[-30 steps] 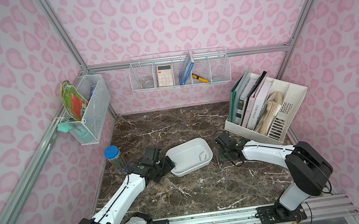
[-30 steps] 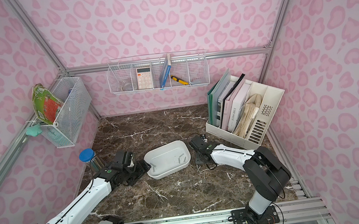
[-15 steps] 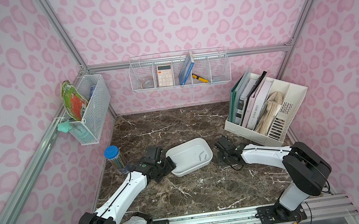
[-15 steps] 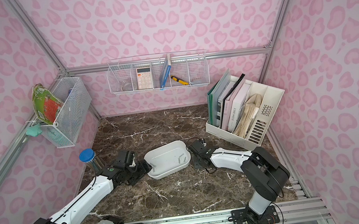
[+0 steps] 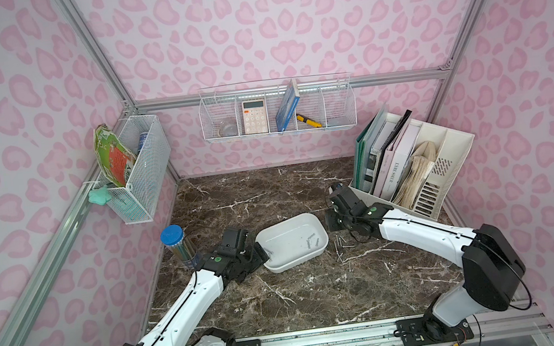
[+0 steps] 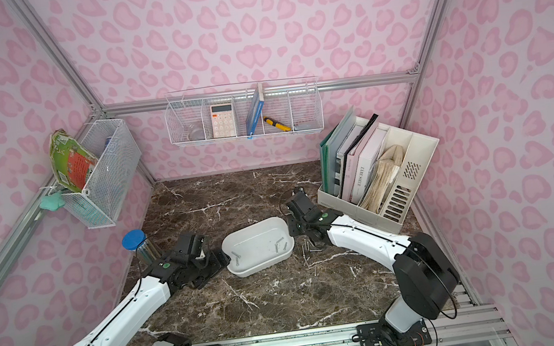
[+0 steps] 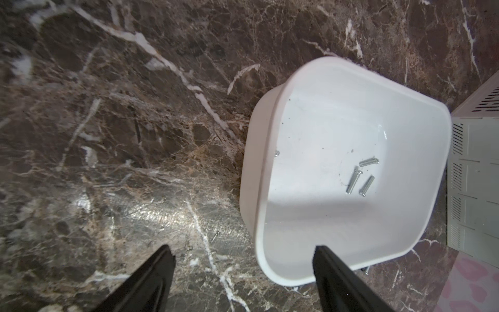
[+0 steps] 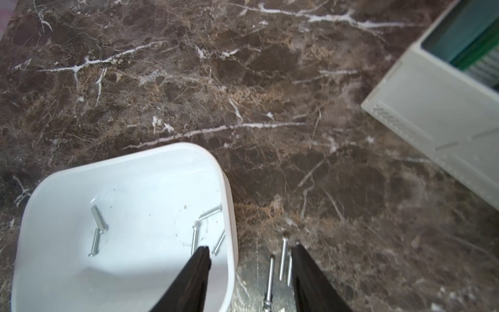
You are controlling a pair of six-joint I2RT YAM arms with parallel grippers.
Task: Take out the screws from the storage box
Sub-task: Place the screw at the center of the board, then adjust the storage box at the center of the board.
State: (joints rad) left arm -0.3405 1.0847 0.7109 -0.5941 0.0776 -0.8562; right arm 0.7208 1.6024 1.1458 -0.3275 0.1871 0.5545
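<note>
- My right gripper's jaws have just come apart. My right gripper (image 8: 251,247) is released. One finger shows over the inside of the shallow white plastic storage box with rounded corners (image 8: 121,189), the other over the brown marble-patterned desk (image 8: 270,81). Nothing is pinched between them.
- Under that gap lie three small slender silver-grey metal screws (image 8: 282,256), on the desk just beside the box's right-hand wall. In a top view a few more trail from there toward the desk's front edge (image 5: 340,256).
- My reading is that this release has just added one screw to the group outside. I cannot tell which one.
- My left gripper (image 7: 243,250) is also released, jaws wide. One finger shows over the box's near corner, the other over bare desk, with no grip on the rim.
- The storage box has not shifted in the last second. It sits about the middle of the desk, apart from the white slotted plastic file organiser (image 5: 447,167) at the right rear corner.
- The right wrist view shows five screws still inside: three close to the right-hand wall (image 8: 194,237) and two toward the opposite end (image 8: 94,232).
- I judge the task roughly half done. With both grippers empty, neither arm has to carry anything away first.
- The right gripper is nearest the three by the wall and the left nearest the other pair.
- Risk: the screws lie flat on smooth plastic and will likely skid when pinched, and the box is now unsteadied.
</note>
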